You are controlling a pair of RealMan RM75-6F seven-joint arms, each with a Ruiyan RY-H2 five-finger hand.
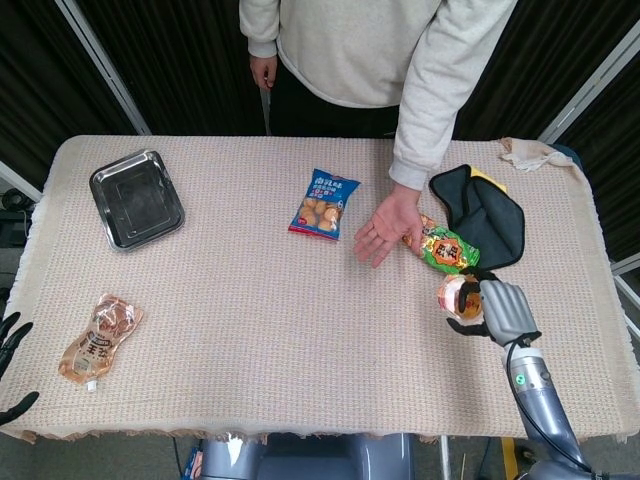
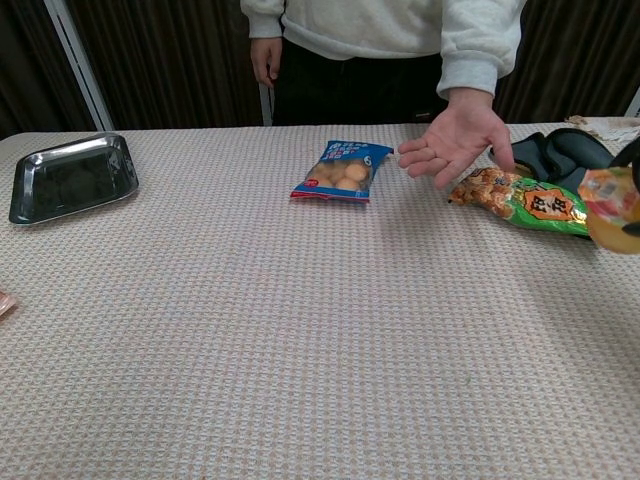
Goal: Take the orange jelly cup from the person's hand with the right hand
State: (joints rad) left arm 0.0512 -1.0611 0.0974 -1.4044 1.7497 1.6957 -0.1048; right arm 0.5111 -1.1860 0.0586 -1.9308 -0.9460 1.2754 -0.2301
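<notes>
My right hand (image 1: 497,311) grips the orange jelly cup (image 1: 457,295) over the near right part of the table. In the chest view the jelly cup (image 2: 612,207) shows at the right edge, with only a dark sliver of the hand above it. The person's hand (image 1: 382,227) stays open and empty, palm up, above the table's middle right; the same person's hand (image 2: 452,139) shows in the chest view. My left hand (image 1: 10,365) is at the lower left edge, off the table, fingers apart and holding nothing.
A blue snack bag (image 1: 325,203) lies mid-table. A green and orange snack packet (image 1: 441,247) and a dark cloth (image 1: 482,221) lie right of the person's hand. A metal tray (image 1: 135,198) sits far left, a pouch (image 1: 100,339) near left.
</notes>
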